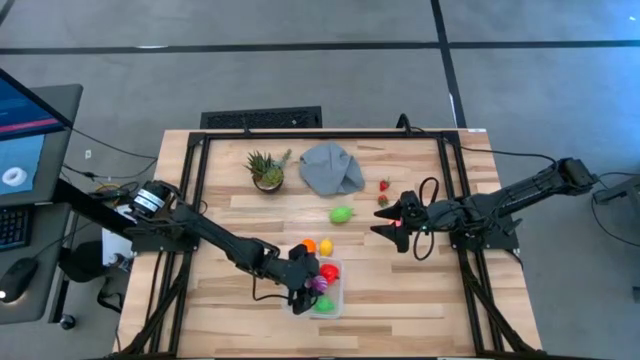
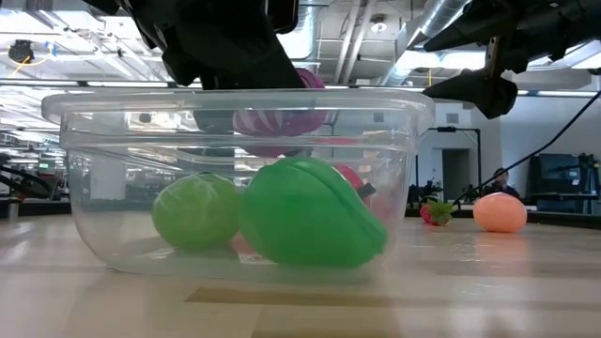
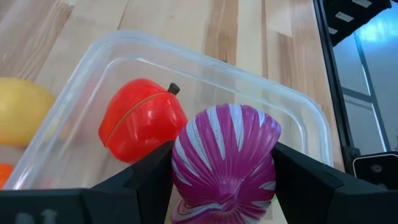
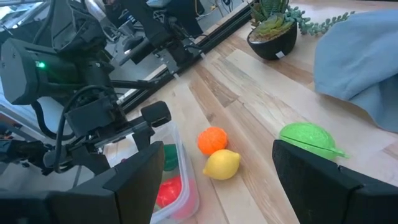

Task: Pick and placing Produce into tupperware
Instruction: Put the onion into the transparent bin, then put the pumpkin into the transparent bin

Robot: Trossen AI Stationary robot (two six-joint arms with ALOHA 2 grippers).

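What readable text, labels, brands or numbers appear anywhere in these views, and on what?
None can be read.
Monitor beside the table: coloured bands and a round white graphic, any lettering too small to read.
Produce, such as the purple striped piece in the left gripper, the red piece and the clear tupperware: no print visible.
Potted plant: a small pale tag on the pot, unreadable.

High view: overhead, straight down, whole table [image 1: 400, 300]. Low view: table-level, close against tupperware [image 2: 235, 178]. Wrist views: forward past own fingers; all share tupperware.
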